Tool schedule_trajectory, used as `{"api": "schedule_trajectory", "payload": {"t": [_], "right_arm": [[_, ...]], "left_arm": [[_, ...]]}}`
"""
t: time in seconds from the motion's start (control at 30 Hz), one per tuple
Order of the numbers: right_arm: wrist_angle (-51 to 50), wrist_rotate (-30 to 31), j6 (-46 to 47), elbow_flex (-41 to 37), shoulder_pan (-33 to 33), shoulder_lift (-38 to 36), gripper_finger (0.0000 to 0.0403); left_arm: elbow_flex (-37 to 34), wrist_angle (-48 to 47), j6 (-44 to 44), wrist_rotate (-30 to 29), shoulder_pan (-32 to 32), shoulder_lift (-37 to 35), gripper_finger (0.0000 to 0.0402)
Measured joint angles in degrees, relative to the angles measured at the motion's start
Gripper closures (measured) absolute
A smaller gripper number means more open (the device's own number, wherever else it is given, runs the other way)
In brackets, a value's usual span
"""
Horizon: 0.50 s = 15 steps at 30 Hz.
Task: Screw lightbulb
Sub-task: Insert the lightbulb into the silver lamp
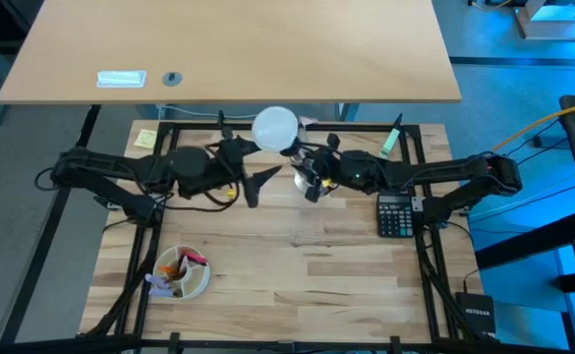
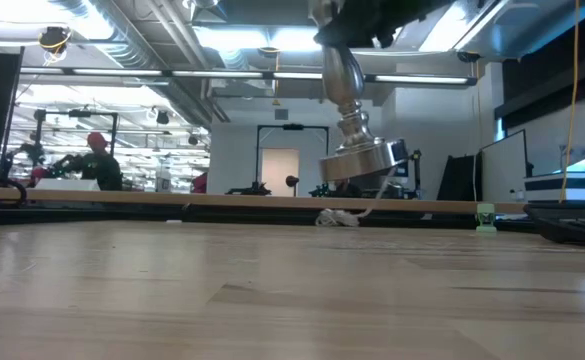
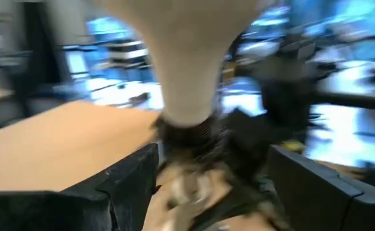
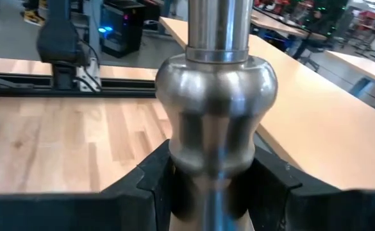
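Observation:
The white lightbulb (image 1: 275,128) stands on top of the silvery flared stand (image 2: 357,150). Its screw base (image 3: 190,131) sticks into the stand's black socket. My right gripper (image 1: 312,177) is shut on the stand's stem and holds it above the table. My left gripper (image 1: 258,182) is open just left of the stand. In the left wrist view, its two fingers (image 3: 129,183) stand on either side of the socket, below the bulb's neck (image 3: 187,64), and touch nothing. My right gripper pinches the rounded bulge of the stand's stem (image 4: 216,115) between its two fingers. The fingers come about level from the table's right side and lie across the stem. The stand is lifted clear of the table, a little tilted, with its flared foot (image 2: 364,160) lowest.
A black calculator (image 1: 397,214) lies right of the grippers. A white bowl with small items (image 1: 181,273) stands at the near left. A green marker (image 1: 393,138) and a yellow note (image 1: 145,138) lie at the far edge. A person (image 2: 97,160) shows far behind the table.

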Motion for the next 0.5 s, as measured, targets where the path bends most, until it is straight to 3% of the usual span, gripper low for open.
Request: {"api": "schedule_trajectory", "payload": {"t": [0.1,0.3,0.5], "right_arm": [[-0.34,0.99,-0.03,-0.02,0.0,0.04,0.0259],[-0.32,2.13,-1.02,-0.04,0.0,0.07,0.0259],[-0.03,2.16,-1.04,-0.1,0.0,0.09,0.0259]], "left_arm": [[-0.02,1.32,0.13,-8.65,-1.67,1.31,0.0121],[-0.02,15.97,7.13,-19.73,-5.41,5.98,0.0121],[-0.02,31.15,14.87,-23.59,-4.5,11.39,0.0121]]}}
